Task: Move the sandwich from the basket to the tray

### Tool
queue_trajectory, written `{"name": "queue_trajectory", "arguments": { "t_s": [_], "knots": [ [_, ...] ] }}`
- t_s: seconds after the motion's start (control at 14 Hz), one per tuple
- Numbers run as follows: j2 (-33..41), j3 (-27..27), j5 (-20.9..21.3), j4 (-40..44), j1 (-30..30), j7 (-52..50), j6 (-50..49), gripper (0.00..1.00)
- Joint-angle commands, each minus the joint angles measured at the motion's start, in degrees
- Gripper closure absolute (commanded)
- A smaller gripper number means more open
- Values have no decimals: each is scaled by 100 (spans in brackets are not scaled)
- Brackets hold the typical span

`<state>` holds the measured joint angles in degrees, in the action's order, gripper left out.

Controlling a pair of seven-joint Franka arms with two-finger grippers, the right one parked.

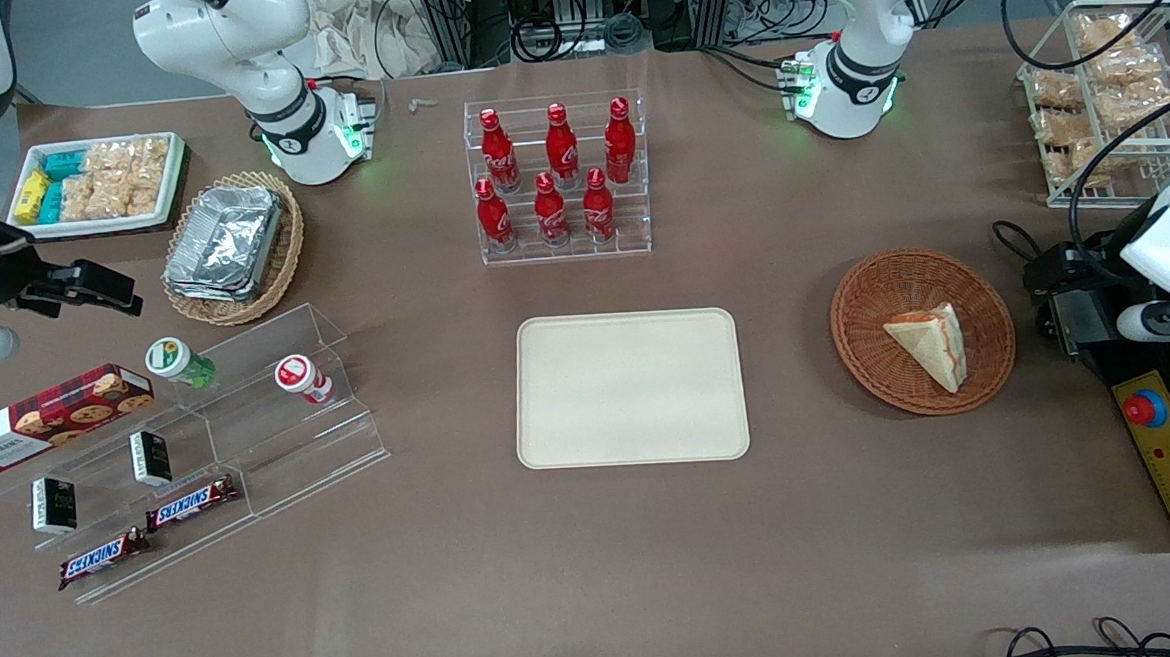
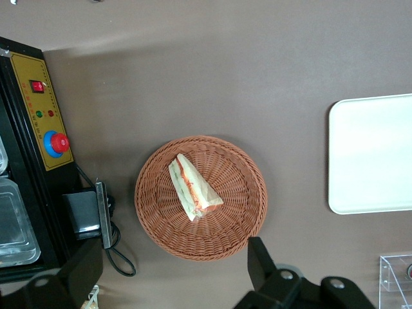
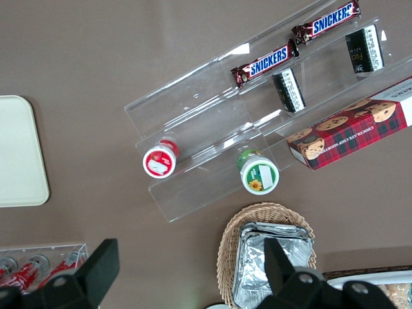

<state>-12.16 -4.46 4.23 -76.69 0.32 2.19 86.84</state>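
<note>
The sandwich (image 1: 931,342) (image 2: 192,188), a pale bread wedge with red and green filling, lies in the round reddish-brown basket (image 1: 867,354) (image 2: 238,225). The empty cream tray (image 1: 630,386) (image 2: 373,154) lies flat at the table's middle, beside the basket toward the parked arm's end. My gripper (image 1: 1069,293) (image 2: 174,270) hangs high beside the basket, toward the working arm's end of the table. It is open, its two black fingers (image 2: 262,262) spread wide with nothing between them.
A black and yellow control box (image 1: 1167,448) with a red button sits beside the basket at the table's end. A clear rack of red bottles (image 1: 559,175) stands farther from the camera than the tray. A wire rack of snacks (image 1: 1113,90), an acrylic shelf (image 1: 200,439) and foil trays (image 1: 230,245) stand around.
</note>
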Motion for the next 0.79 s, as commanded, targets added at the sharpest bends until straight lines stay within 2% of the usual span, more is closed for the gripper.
{"name": "queue_trajectory", "arguments": {
  "t_s": [0.0, 0.71],
  "knots": [
    [-50, -11, -45, 137, 12, 1, -18, 0],
    [3, -2, -71, 32, 20, -25, 78, 0]
  ]
}}
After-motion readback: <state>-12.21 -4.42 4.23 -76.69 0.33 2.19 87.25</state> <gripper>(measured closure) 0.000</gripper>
